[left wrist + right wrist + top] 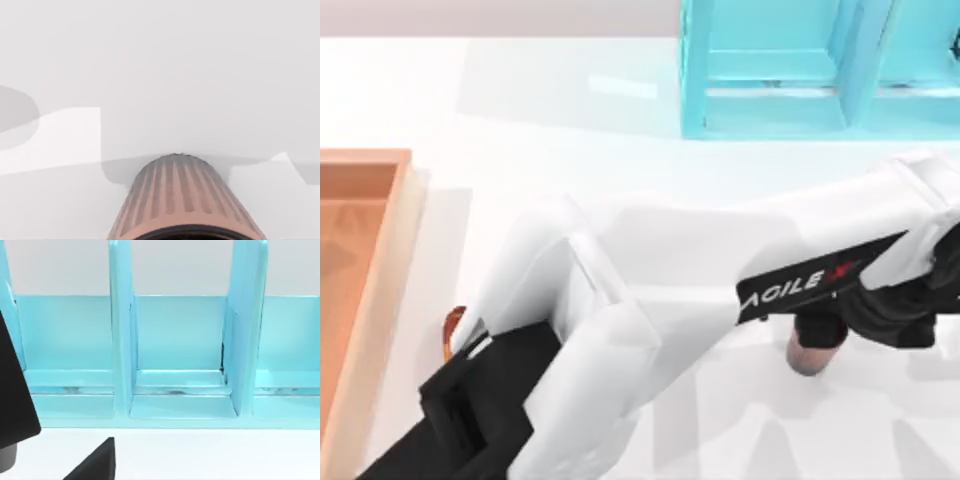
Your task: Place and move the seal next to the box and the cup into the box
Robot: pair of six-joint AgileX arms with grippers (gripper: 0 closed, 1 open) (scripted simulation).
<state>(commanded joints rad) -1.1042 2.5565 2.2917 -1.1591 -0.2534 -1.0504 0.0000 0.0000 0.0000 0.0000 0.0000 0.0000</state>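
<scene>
A sliver of the ribbed reddish-brown cup [453, 331] peeks out from under my left gripper [466, 352], far to the right of the box [398, 250], on the table outside it. In the left wrist view the cup [185, 200] sits very close, its dark rim nearest the camera. The box has pale wooden walls and an orange-brown floor, and it lies at the table's left edge. The reddish-brown seal [814, 354] stands on the table just right of the box. My right gripper [822, 328] is away from the seal.
A turquoise shelf-like structure [800, 70] stands at the back right, and the right wrist view faces its compartments [180, 355]. My left arm's white links cross the middle front of the table. White tabletop lies between the two arms.
</scene>
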